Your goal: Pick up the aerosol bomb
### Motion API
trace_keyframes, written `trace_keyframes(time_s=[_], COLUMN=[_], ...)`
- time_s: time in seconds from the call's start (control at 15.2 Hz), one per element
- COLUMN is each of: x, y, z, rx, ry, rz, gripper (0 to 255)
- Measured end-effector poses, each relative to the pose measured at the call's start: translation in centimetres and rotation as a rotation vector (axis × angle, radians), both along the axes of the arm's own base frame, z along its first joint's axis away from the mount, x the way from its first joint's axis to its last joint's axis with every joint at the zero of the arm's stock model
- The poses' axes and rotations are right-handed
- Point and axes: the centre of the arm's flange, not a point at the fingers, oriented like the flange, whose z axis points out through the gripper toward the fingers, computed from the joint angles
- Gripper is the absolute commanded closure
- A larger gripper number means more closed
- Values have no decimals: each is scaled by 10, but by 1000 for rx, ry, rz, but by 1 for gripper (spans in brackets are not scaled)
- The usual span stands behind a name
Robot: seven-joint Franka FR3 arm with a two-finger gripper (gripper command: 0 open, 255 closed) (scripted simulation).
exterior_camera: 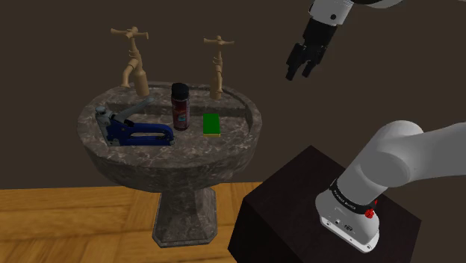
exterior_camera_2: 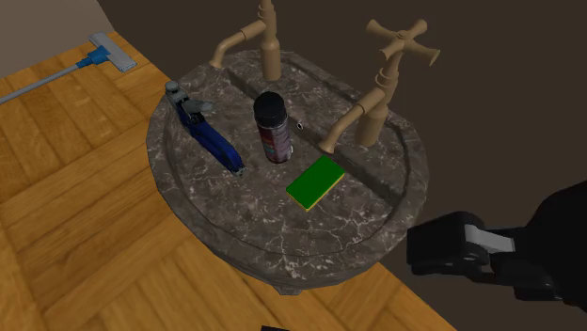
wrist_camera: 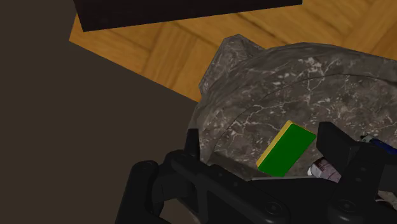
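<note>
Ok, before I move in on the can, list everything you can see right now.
basin: one, dark marbled stone, on a pedestal on the floor
taps: two, tan, at the basin's back rim
aerosol can: one, black cap, red label, upright mid-basin
stapler: one, blue and grey, in the basin, shoulder view's left of the can
sponge: one, green with a yellow edge, shoulder view's right of the can
mop: one, white head, blue joint, lying on the floor
floor: wood
stand: one, dark box
arm: one, white
gripper: one, black, open, in the air, up and to the shoulder view's right of the basin
</note>
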Motion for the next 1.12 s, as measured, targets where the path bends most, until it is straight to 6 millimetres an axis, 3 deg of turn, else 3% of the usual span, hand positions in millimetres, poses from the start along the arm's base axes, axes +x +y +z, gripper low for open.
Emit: trace_keyframes(time_s=[0.13,0.33,1.12], x=[5,27,145], y=[5,26,122], z=[-1,-8,-48], rx=[1,8,40], ry=[1,4,19], rz=[-3,-21,-106], gripper=[0,0,0])
